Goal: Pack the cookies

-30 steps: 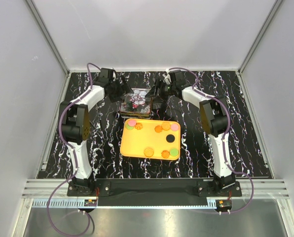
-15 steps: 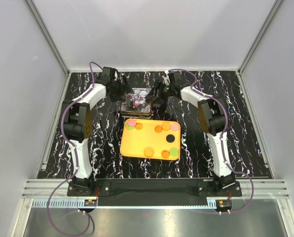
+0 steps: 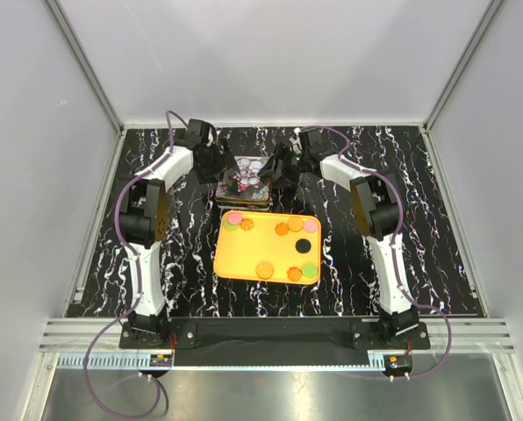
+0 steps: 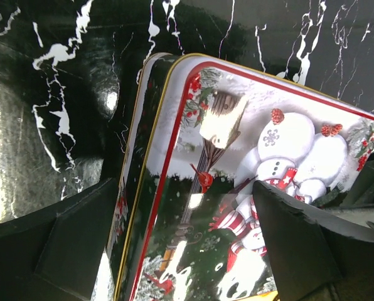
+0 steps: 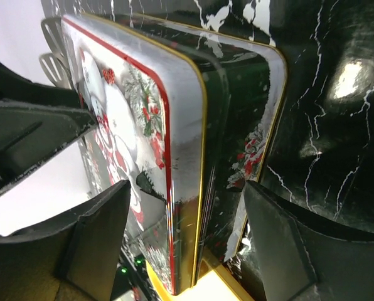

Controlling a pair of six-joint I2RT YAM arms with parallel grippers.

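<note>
Several cookies, among them orange (image 3: pixel 264 269), black (image 3: pixel 303 246), pink (image 3: pixel 234 217) and green (image 3: pixel 309 272), lie on an orange tray (image 3: pixel 244 254). Behind it stands a closed tin with a snowman lid (image 3: pixel 244 181). My left gripper (image 3: pixel 219 165) is open at the tin's left side. In the left wrist view (image 4: pixel 186 188) one finger is outside the tin (image 4: pixel 237 157) and the other over the lid. My right gripper (image 3: pixel 279 167) is open at the tin's right side. In the right wrist view (image 5: pixel 187 188) its fingers straddle the tin's edge (image 5: pixel 193 163).
The table (image 3: pixel 419 219) is black marble-patterned with white walls round it. The tray's front edge sits just ahead of the arm bases. The tray's yellow rim (image 5: pixel 168 288) touches or nearly touches the tin's near side.
Both grippers have crept a little further down along the tin's sides. The tin has barely moved. The cookies and tray have not moved.
</note>
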